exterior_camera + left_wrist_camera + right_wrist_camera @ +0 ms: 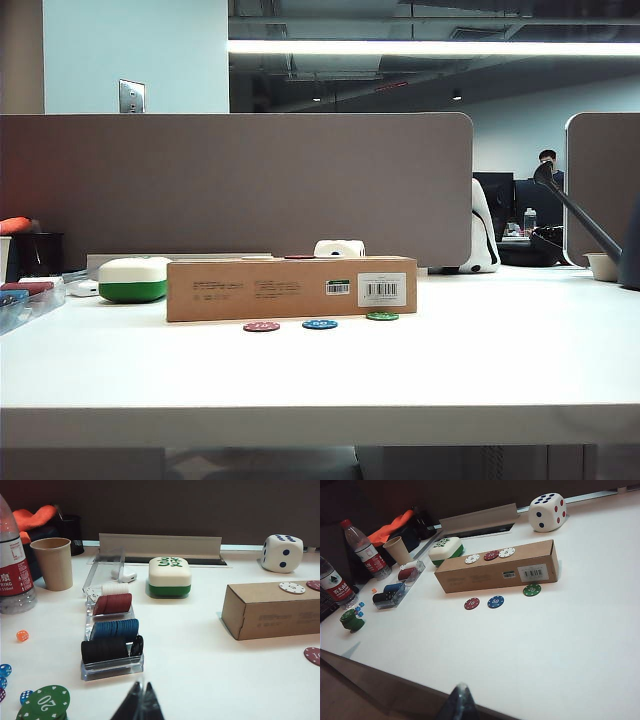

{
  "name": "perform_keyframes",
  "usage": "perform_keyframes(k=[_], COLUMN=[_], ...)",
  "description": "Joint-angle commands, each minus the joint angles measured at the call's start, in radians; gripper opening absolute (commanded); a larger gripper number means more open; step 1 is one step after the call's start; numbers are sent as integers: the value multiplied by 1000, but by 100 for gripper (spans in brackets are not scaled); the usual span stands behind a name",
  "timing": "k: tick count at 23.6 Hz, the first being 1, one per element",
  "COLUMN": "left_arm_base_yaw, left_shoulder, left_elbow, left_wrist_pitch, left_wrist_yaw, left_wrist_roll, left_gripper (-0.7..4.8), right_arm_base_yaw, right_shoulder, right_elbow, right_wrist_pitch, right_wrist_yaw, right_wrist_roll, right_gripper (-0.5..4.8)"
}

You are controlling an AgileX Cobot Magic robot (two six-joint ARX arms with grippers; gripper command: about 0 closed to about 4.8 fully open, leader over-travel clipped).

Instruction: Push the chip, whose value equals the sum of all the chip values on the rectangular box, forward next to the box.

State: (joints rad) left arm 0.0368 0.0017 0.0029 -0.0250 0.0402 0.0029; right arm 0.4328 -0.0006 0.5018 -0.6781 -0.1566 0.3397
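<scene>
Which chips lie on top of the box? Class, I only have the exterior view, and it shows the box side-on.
Observer: Three lie on the rectangular box: two white chips marked 5, with a red chip between them. Its number is 10.
Operator: What values do the chips on the table show?
Observer: The red table chip reads 10, the blue chip 50 and the green chip 20.
Operator: Where are the grippers?
Observer: Neither touches anything. The left gripper hangs above the table near a chip rack. The right gripper is well short of the table chips.
</scene>
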Motion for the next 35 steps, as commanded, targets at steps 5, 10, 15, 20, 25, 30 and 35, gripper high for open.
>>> perform_keyframes(k=[5,10,15,20,25,30,35], left_arm_base_yaw=[0,0,0,0,0,0,0], left_shoulder=[1,1,1,1,1,1,1], left_elbow=[5,5,5,5,5,5,5], left_wrist_pitch=[11,11,11,11,11,11,11], left_wrist_yaw=[2,2,2,2,2,2,2], left_wrist_roll=[-3,-3,-3,-3,-3,-3,-3], left_gripper=[-5,-5,-5,-5,-5,-5,-5], right_arm_base_yaw=[0,0,-3,-177,-417,-539,-525], right_shoulder=[-1,-1,-1,-1,0,-1,-1], right_elbow=[2,2,1,-83,-368,-500,-500], right_wrist_pitch=[17,17,16,111,584,652,638], right_wrist_yaw=[1,2,2,32,17,55,120], right_wrist_roll=[0,0,-3,-43,-55,-165,-352], right_gripper=[-6,-6,-6,-6,-6,-6,-6])
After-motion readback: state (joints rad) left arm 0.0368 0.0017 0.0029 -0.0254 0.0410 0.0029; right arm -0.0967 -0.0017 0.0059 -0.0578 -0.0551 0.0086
